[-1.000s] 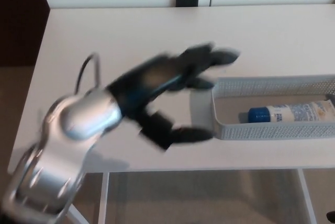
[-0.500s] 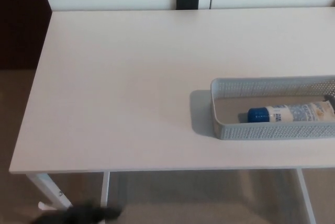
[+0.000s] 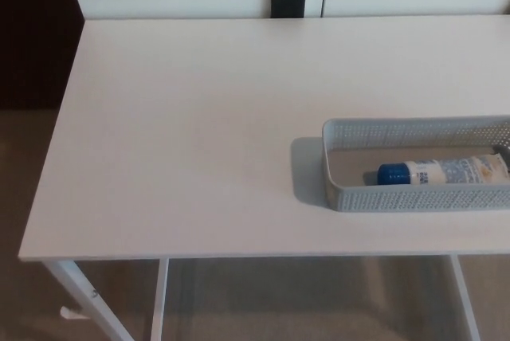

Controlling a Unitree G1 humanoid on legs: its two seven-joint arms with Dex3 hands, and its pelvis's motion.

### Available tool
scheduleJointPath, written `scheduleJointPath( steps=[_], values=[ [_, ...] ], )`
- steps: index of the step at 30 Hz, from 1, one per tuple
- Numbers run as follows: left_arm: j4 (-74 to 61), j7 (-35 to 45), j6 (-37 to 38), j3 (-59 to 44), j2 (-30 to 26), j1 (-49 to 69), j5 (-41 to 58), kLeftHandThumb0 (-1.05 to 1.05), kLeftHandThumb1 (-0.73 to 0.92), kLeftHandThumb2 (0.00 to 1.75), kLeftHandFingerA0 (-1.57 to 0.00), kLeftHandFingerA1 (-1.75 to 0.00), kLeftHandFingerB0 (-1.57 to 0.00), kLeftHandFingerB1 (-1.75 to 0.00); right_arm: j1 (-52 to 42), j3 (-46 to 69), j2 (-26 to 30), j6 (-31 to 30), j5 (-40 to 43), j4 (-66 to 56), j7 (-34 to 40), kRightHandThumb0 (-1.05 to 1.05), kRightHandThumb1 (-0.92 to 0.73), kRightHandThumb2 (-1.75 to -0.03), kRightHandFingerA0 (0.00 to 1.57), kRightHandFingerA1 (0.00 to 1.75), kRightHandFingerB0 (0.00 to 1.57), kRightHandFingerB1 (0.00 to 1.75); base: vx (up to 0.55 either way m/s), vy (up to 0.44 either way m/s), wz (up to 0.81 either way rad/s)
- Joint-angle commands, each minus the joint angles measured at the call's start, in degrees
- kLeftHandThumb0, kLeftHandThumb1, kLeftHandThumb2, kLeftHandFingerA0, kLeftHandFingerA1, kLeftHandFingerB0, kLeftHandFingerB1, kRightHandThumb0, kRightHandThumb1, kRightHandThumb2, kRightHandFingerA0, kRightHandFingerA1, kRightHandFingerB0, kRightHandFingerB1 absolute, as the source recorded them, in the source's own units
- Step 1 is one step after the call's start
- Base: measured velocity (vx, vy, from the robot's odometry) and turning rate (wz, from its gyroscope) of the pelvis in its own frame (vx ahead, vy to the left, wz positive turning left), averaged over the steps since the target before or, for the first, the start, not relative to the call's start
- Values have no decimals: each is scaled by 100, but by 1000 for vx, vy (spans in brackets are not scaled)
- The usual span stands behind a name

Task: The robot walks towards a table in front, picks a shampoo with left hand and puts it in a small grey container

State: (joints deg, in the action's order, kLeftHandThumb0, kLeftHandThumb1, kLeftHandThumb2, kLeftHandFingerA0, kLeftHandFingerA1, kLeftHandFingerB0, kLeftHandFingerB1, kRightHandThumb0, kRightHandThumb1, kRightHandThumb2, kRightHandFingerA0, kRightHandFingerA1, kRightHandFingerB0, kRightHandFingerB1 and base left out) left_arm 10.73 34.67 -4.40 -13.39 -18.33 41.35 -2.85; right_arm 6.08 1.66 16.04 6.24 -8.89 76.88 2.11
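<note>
Neither robot hand shows in the head view, so their state, and where the shampoo lies from them, cannot be told. At 4 o'clock on the white table (image 3: 199, 158), the grey mesh container (image 3: 414, 197) sits near the front edge, its right end cut off. Inside, the shampoo (image 3: 450, 171) lies on its side, blue cap (image 3: 391, 174) toward 9 o'clock. Beyond the far edge at 12 o'clock stands a small black object (image 3: 288, 1), hard to make out.
</note>
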Motion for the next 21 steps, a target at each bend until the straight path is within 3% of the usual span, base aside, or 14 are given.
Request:
scheduleJointPath(
  steps=[1, 2, 3, 7, 11, 12, 17, 21],
  values=[
    [2870, -2153, 875, 112, -259, -2028, -746, -33, 64, 59, -72, -70, -19, -28, -206, 10, 122, 44, -69, 47, 121, -34, -70, -61, 79, 51, 62, 44, 0, 0, 0],
    [3391, -2299, 780, 131, -281, -2410, -733, -32, 68, 60, -73, -82, -17, -27, -186, 17, 111, 45, -48, 21, 95, -34, -71, -61, 77, 53, 60, 44, 0, 0, 0],
    [3773, -2418, 706, 111, -298, -2633, -698, -32, 67, 60, -70, -83, -20, -28, -213, 15, 89, 56, -43, 15, 91, -34, -71, -62, 78, 53, 61, 44, 0, 0, 0],
    [4824, -3170, 663, 172, -421, -2920, -802, -31, 68, 60, -69, -72, -24, -33, -360, -58, 7, 64, -102, 32, 86, -34, -72, -62, 77, 52, 60, 43, 0, 0, 0],
    [5332, -2837, 1092, 271, -708, -2789, -765, -28, 62, 58, -80, -84, -28, -30, -415, -17, -9, 99, -49, 26, 78, -36, -71, -61, 78, 51, 60, 43, 0, 0, 0],
    [5289, -2687, 1163, 145, -684, -2804, -596, -27, 61, 58, -85, -97, -27, -30, -359, -4, 48, 91, -44, 25, 62, -35, -69, -61, 78, 51, 61, 44, 0, 0, 0],
    [5418, -2586, 1418, 12, -703, -3073, -355, -34, 59, 59, -87, -90, -26, -30, -153, 16, 63, 45, -27, 4, 45, -33, -70, -61, 77, 51, 59, 43, 0, 0, 0],
    [5650, -2614, 1765, 85, -664, -3002, -320, -31, 60, 58, -79, -106, -28, -30, -280, -52, 37, 48, -78, -13, 62, -34, -71, -61, 76, 52, 58, 42, 0, 0, 0]
  ],
)
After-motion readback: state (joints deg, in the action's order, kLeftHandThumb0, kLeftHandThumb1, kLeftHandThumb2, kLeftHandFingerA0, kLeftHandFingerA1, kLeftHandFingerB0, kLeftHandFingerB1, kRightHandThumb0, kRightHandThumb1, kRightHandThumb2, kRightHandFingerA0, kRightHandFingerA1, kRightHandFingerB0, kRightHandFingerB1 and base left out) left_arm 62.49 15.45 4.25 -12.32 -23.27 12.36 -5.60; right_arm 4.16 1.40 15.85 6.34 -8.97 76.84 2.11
